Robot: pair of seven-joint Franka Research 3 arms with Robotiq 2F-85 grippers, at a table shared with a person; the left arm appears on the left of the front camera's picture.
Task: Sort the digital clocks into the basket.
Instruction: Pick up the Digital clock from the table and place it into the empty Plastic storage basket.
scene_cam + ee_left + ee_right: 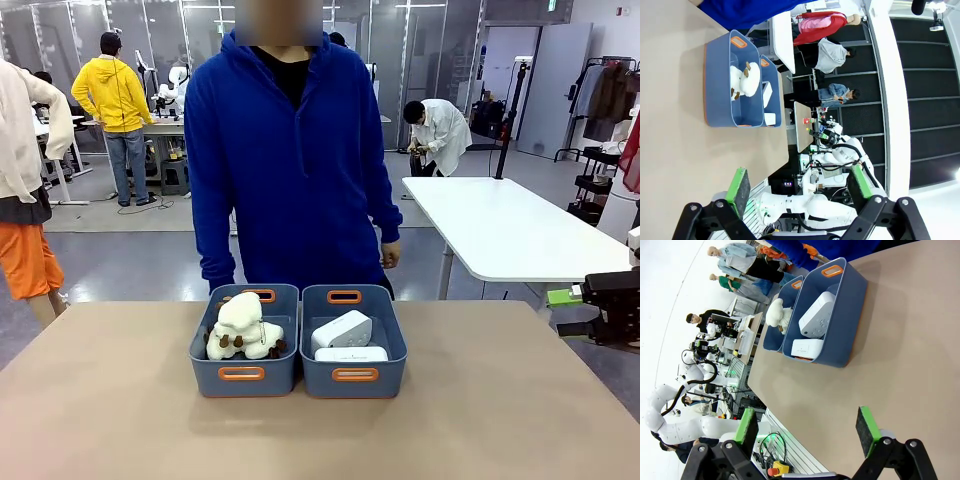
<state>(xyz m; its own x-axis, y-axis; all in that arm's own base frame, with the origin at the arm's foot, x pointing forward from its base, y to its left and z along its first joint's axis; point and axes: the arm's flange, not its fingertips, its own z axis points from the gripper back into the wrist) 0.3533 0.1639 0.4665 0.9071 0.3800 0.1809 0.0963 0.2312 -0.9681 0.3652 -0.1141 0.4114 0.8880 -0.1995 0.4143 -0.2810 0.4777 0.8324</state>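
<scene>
Tan table point(120, 420) in busy lab – both end effectors point(797, 192) point(807, 427) released, empty.

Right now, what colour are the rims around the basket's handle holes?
Orange, on the slate-blue basket holding the clocks; clearest in the front view.

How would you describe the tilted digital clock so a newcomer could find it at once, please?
Two blue baskets sit side by side mid-table; take the right basket. Of its two white clocks, it is the tilted clock at the back, propped above the flat clock.
</scene>
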